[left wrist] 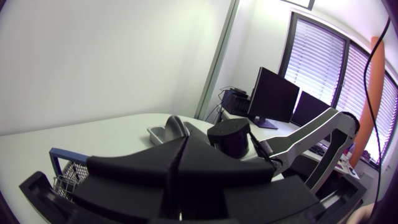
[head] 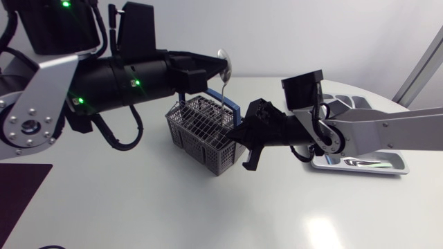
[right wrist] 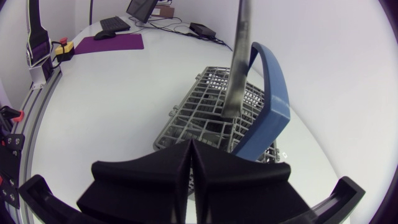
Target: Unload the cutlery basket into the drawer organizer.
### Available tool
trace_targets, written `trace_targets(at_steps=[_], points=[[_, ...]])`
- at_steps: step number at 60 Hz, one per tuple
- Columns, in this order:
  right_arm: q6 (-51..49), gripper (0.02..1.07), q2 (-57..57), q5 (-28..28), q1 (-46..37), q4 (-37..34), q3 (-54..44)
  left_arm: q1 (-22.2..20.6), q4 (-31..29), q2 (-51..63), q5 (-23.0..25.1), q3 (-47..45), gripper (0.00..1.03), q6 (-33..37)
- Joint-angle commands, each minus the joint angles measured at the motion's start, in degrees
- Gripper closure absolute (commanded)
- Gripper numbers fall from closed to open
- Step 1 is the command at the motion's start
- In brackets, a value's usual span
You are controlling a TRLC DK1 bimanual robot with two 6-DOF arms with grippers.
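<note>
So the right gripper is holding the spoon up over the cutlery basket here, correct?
Not quite: the left gripper holds the spoon, bowl up, its handle hanging over the cutlery basket. The head view shows it at the tip of the arm entering from the left; the right gripper is low beside the basket.

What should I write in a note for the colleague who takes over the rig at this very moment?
Left pincer: shut on a spoon, bowl up, handle hanging above the cutlery basket.
Right pincer: shut, empty, at the basket's edge beside its blue handle.
The drawer organizer lies beyond the right arm, with some cutlery already in it.
Done: the spoon is out of the basket.
Left: put it in the organizer. I cannot tell whether more cutlery remains in the basket.
</note>
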Motion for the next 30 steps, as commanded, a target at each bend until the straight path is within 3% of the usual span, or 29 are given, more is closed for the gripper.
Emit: trace_targets(at_steps=[1,12,19,23,30], points=[[0.60,1.02,-0.73,0.37,0.40,-0.56,-2.15,0.07,1.47,0.80,0.32,-0.52,0.91,0.91],[0.60,0.99,-7.84,-0.78,-1.27,-2.93,-5.05,1.03,-3.28,-2.80,3.39,2.47,0.91,1.52],[0.34,0.81,-13.82,-2.09,-4.09,-5.48,-6.64,1.21,-9.70,-3.15,8.76,6.25,0.91,5.04],[0.07,0.71,-17.34,-3.15,-6.28,-7.85,-7.08,1.30,-13.65,-3.15,9.46,8.54,0.92,8.03],[-0.63,0.59,-21.20,-4.64,-9.62,-11.02,-7.51,0.86,-20.33,-1.74,13.33,12.84,0.92,13.04]])
